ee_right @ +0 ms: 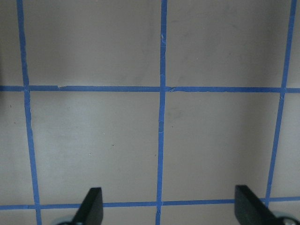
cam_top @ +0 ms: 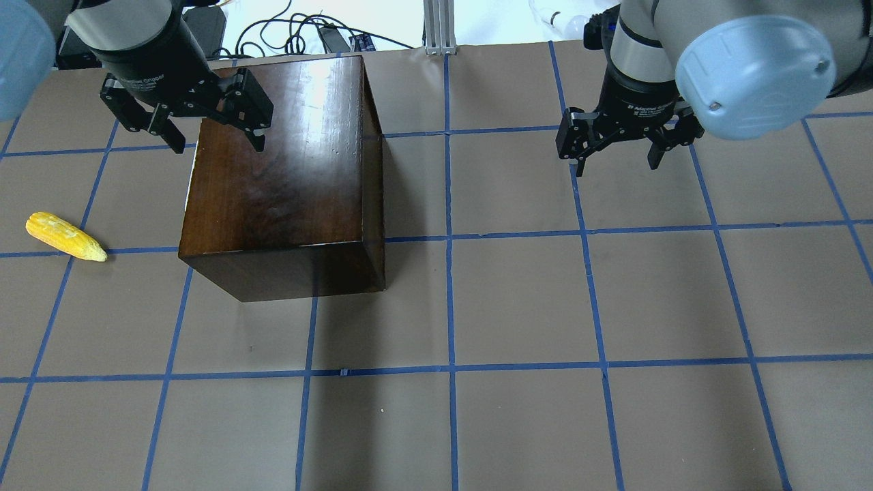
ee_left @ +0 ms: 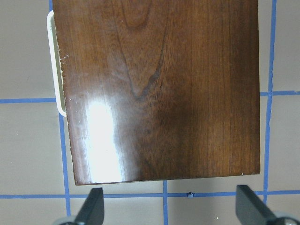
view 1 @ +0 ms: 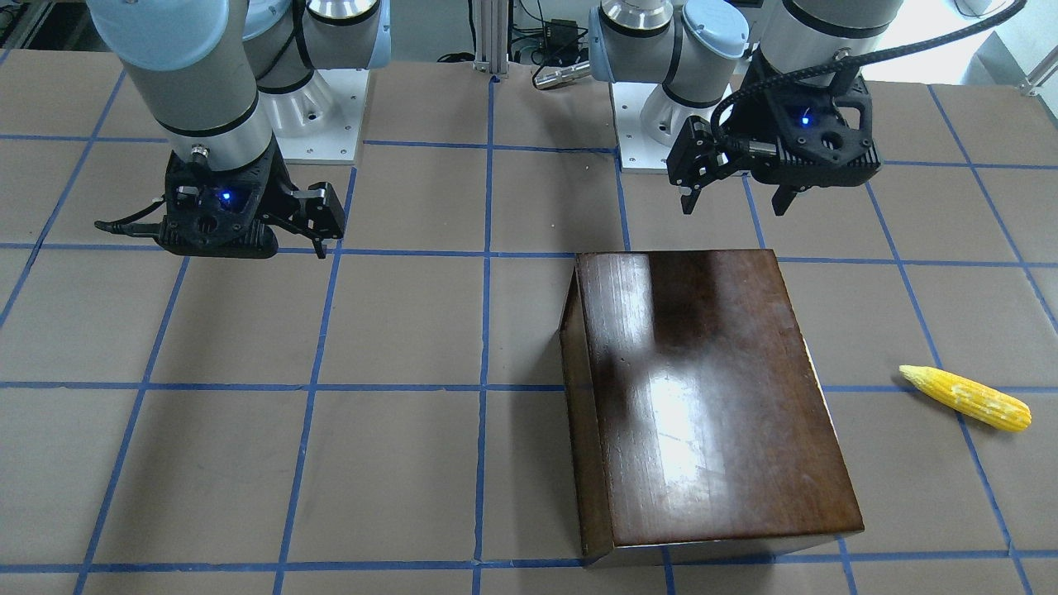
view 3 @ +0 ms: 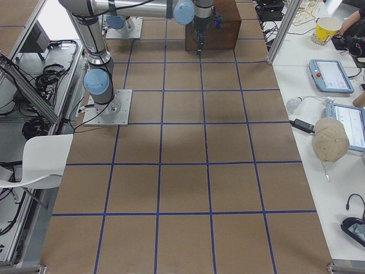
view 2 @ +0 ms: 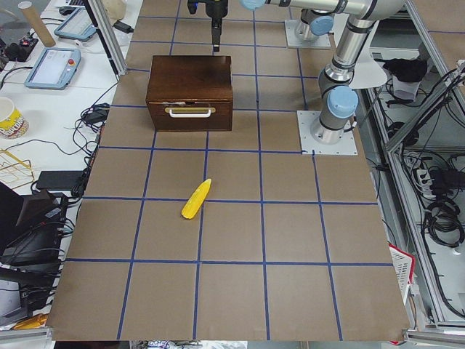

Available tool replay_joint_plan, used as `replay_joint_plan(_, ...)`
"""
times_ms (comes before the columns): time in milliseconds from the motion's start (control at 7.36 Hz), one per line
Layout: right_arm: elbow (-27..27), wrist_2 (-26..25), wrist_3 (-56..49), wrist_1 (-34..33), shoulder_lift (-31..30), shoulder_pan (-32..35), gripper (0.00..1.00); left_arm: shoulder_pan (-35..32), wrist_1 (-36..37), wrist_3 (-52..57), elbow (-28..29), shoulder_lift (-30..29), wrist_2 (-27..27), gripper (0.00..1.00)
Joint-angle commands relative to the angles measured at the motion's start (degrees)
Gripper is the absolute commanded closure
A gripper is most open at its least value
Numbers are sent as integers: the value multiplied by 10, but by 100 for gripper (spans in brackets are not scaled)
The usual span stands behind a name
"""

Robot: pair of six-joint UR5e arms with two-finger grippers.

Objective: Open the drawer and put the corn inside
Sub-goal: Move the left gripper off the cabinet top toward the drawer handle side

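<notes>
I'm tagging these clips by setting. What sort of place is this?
Likely a robotics lab: robot arms bolted to a table gridded with blue tape, teach pendants beside it, loose cables about.

1. Brown table fills the frame, seen straight down.
2. Blue tape grid: one vertical line mid-frame, others near the left and right edges, and horizontal lines in the upper and lower parts.
3. Right gripper: two dark fingertips at the bottom edge, spread wide, with the middle tape line between them.
</notes>
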Motion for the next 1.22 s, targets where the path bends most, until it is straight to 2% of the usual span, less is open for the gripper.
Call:
replay_joint_plan(0, 0, 0, 0, 0, 1, 0, 0, 0, 0, 0, -1, 1, -1, 0)
replay_joint_plan(407, 0, 0, 0, 0, 1, 0, 0, 0, 4, 0, -28, 15, -1, 0)
replay_joint_plan(1086, 0, 0, 0, 0, 1, 0, 0, 12, 6, 4, -12, -7, -5, 0)
